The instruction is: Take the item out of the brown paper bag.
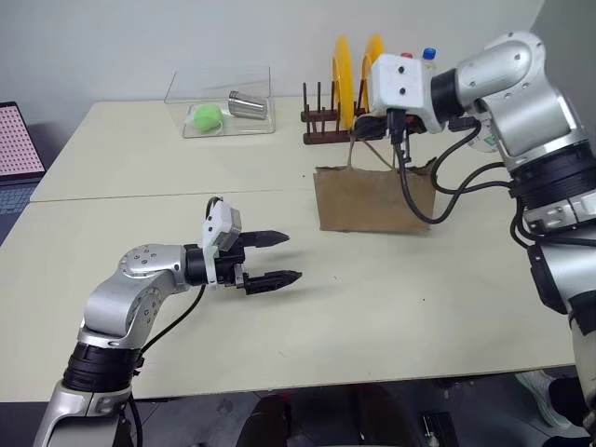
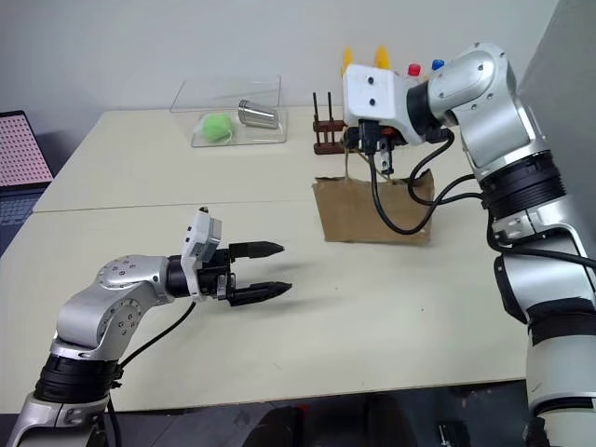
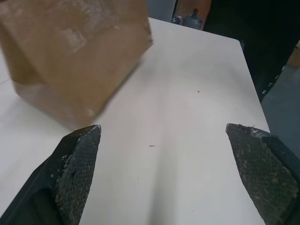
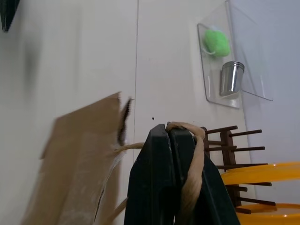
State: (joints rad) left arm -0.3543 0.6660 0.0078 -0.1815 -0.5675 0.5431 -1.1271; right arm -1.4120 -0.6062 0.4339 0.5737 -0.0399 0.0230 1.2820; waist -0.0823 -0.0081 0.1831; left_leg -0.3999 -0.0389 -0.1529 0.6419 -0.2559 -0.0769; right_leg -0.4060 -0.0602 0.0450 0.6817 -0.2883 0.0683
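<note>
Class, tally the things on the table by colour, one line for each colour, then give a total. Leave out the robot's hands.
Brown: 2, the brown paper bag and the wooden rack
Yellow: 2, the plates in the rack
Green: 1, the ball
Silver: 1, the metal cup
Clear: 3, the box and the two bottles with red and blue caps
Total: 9

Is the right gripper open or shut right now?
Shut: the right gripper has its black fingers pressed together on the handle of the brown paper bag.

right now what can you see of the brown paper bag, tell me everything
The brown paper bag is crumpled kraft paper with thin pale loop handles. It stands upright on the table, in front of a wooden rack. The right gripper is shut on a handle loop. The open left gripper is apart from it.
</note>
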